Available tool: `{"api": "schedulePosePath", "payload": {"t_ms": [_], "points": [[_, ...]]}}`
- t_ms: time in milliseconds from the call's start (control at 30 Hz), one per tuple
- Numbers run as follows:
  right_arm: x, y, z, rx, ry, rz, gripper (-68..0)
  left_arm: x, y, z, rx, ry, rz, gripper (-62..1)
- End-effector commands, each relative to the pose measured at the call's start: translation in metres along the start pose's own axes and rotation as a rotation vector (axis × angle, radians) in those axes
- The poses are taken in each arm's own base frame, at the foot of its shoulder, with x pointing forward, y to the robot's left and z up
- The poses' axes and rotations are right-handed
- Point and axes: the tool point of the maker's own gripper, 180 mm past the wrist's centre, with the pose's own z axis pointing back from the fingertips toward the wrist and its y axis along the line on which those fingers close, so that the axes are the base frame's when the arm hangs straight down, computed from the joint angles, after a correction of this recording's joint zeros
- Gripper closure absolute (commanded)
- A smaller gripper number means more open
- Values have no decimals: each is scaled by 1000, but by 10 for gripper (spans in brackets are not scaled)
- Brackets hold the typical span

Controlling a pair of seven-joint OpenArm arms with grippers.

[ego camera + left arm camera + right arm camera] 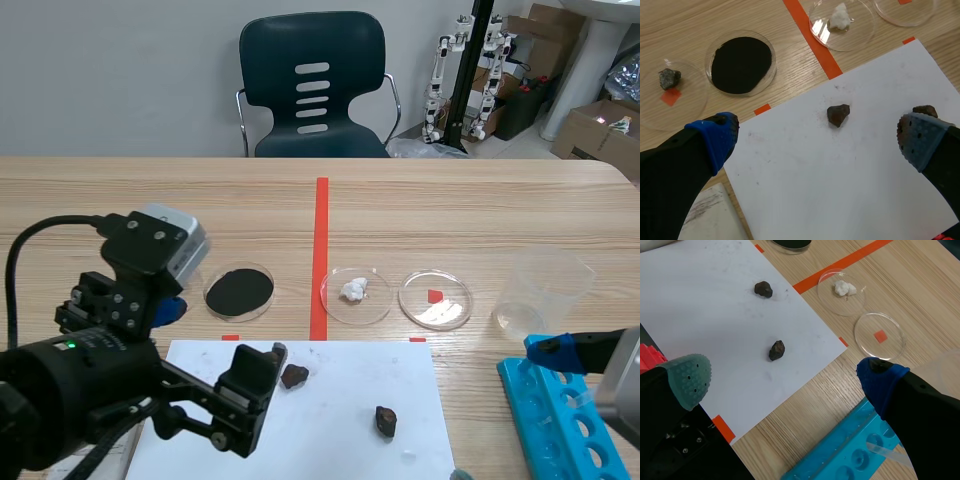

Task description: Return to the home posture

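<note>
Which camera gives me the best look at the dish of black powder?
The left wrist view: the dish of black powder sits whole, seen from above, ahead of the open left claw. The scene view shows it whole but at a flatter angle; the right wrist view catches only its edge.

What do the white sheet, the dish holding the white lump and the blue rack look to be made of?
The white sheet looks like paper: matte, thin and lying flat, with faint smudges. The dish is clear and glossy, and the table shows through it; it could be plastic or glass, I cannot tell which. The blue rack looks like moulded plastic: smooth, of even turquoise, with round wells.
</note>
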Motion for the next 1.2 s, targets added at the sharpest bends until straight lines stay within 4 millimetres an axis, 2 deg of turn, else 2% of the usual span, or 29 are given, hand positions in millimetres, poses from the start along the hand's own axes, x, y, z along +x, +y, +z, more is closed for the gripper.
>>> {"api": "schedulePosePath", "payload": {"t_ms": [0,233,467,700,833,1167], "points": [[12,-4,-1,-11,-40,5,-608,8,-1,8,-30,-47,-16,-623],[12,-4,-1,-11,-40,5,-608,11,10,42,-107,-128,-19,-623],[12,-4,-1,-11,-40,5,-608,-6,19,70,-109,-105,-24,-623],[12,-4,-1,-11,-40,5,-608,-10,25,92,-81,-125,23,-623],[12,-4,-1,-11,-40,5,-608,-8,28,99,-72,-130,15,-623],[12,-4,-1,-11,-40,5,-608,-5,29,99,-75,-142,44,-623]]}}
